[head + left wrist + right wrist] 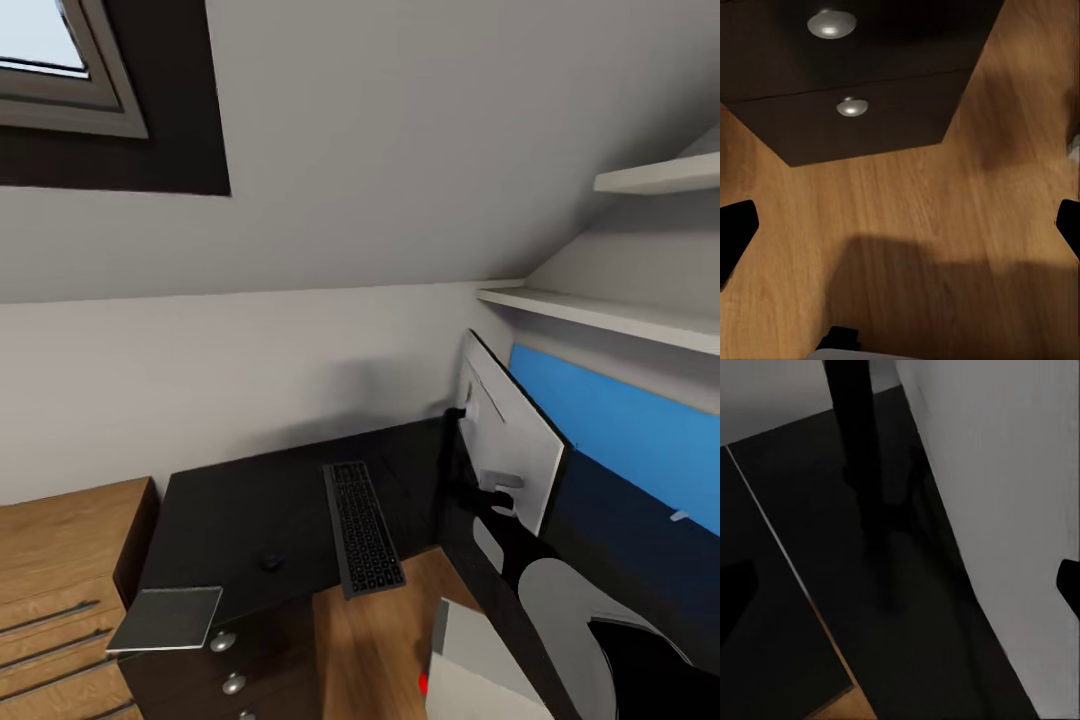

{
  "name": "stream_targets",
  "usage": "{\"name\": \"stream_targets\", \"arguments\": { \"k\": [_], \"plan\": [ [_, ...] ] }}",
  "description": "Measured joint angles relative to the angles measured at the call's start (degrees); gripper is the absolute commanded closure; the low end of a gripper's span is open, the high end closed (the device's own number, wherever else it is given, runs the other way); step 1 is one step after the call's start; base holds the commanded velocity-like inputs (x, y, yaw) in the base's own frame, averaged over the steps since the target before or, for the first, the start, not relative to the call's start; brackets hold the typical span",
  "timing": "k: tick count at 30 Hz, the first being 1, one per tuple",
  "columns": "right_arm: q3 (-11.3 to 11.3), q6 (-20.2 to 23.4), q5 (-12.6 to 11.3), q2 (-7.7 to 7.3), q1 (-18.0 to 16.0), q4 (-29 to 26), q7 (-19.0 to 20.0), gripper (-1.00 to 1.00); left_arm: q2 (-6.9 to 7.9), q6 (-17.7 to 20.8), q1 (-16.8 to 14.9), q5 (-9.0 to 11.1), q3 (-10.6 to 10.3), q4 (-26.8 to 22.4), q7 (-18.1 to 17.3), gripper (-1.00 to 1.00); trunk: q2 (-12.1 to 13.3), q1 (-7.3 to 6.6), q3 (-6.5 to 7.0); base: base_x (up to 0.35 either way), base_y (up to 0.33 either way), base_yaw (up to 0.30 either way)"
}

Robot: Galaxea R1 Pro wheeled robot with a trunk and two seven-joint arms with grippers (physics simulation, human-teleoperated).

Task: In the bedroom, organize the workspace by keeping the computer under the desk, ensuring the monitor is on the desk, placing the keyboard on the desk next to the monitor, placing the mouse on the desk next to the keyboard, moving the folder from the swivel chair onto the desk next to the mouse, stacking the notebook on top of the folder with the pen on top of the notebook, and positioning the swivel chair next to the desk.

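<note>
- The monitor (997, 510) is showing its pale grey back, with its thin black stand (859, 435) rising from the glossy black desk (787, 532).
- The right gripper's dark fingertips (1069, 585) are sitting wide apart, holding nothing.

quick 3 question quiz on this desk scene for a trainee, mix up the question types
1. True or false: the keyboard lies on the desk.
2. What sits nearer the notebook: a) the mouse b) the monitor?
3. Fill in: the left pincer hangs open over the wooden ____.

Key: 1 true; 2 a; 3 floor.
</note>
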Motion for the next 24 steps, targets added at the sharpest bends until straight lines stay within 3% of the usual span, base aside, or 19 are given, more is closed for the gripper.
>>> {"name": "stream_targets", "arguments": {
  "k": [7, 16, 20, 21, 24],
  "plan": [
    [-0.02, -0.53, -0.01, 0.01, 0.00, -0.01, -0.07, -1.00, -0.09, 0.00, 0.00, 0.00, 0.00, 0.00, -0.02, -1.00, 0.00, 0.00, 0.30, 0.000, 0.000, -0.234],
    [-0.04, -0.60, 0.01, 0.02, 0.00, 0.00, -0.12, -1.00, -0.17, 0.01, 0.01, 0.00, -0.08, -0.02, -0.05, -1.00, 0.00, 0.00, 0.35, 0.000, 0.000, -0.029],
    [-0.05, -0.65, 0.02, 0.02, 0.00, 0.07, -0.13, -1.00, 0.07, 0.00, 0.01, 0.01, -0.04, -4.20, -0.22, -1.00, 0.00, 0.00, 0.35, 0.000, 0.000, 0.000],
    [-0.05, -0.65, 0.03, 0.01, 0.05, 0.07, -0.14, -1.00, 0.71, 0.02, 0.00, -0.12, -0.03, -7.88, -0.21, -1.00, 0.00, 0.00, 0.36, 0.000, 0.000, 0.000],
    [-0.05, -0.65, 0.03, 0.01, 0.07, 0.04, -0.14, -1.00, 1.54, -0.03, 0.43, -0.03, -0.02, -8.49, -0.24, -1.00, 0.00, 0.00, 0.35, 0.000, 0.000, 0.000]
  ]
}}
